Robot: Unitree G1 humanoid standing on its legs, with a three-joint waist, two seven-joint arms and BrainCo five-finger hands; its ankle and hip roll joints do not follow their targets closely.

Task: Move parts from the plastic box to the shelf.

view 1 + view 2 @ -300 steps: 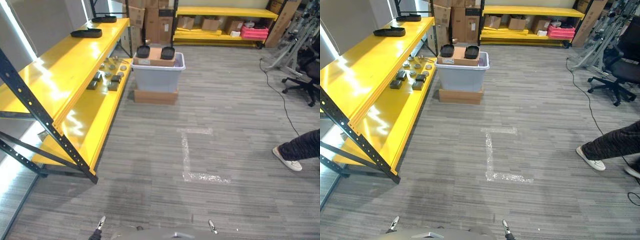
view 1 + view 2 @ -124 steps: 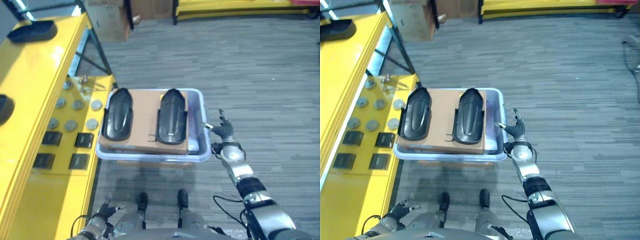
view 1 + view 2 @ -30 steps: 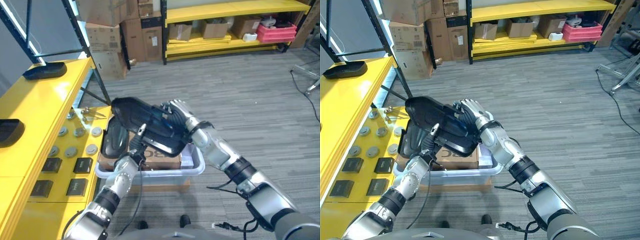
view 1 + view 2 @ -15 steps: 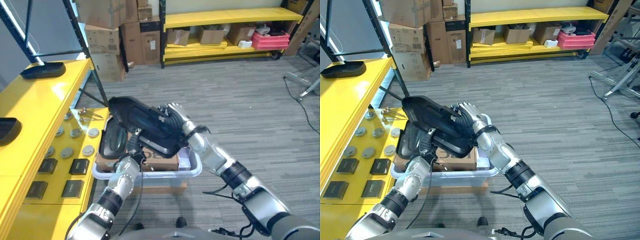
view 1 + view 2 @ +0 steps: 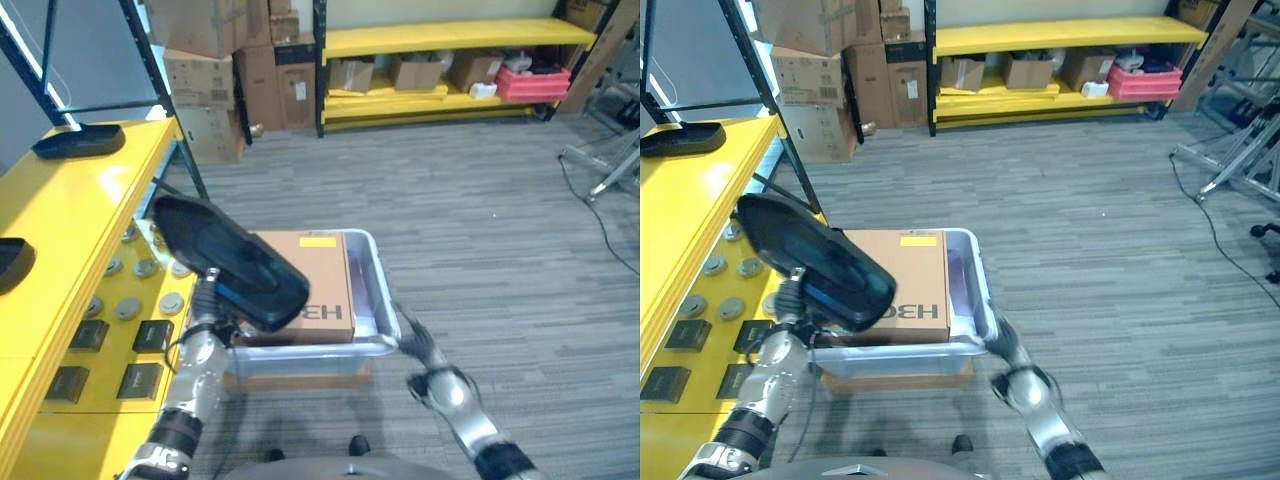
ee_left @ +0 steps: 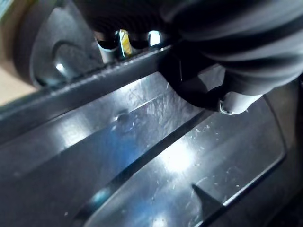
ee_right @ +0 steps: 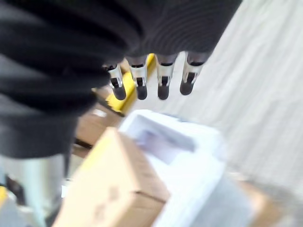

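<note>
left hand [image 5: 207,322] grips black part [image 5: 230,262] — long axis slants toward shelf [image 5: 70,230] | right hand [image 5: 430,362] slack-fingered — empty

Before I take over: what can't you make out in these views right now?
- Second black part: the black part held by the left hand covers that side of the cardboard box in both eye views.
- Inside the plastic box: the cardboard box covers it.
- Right hand: blurred in both eye views.
- Small parts on the yellow shelf: too small to identify.

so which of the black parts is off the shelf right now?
The big black part held up by the left hand over the plastic box, and the second one, hidden behind it on the cardboard box; the other two lie on the yellow shelf.
</note>
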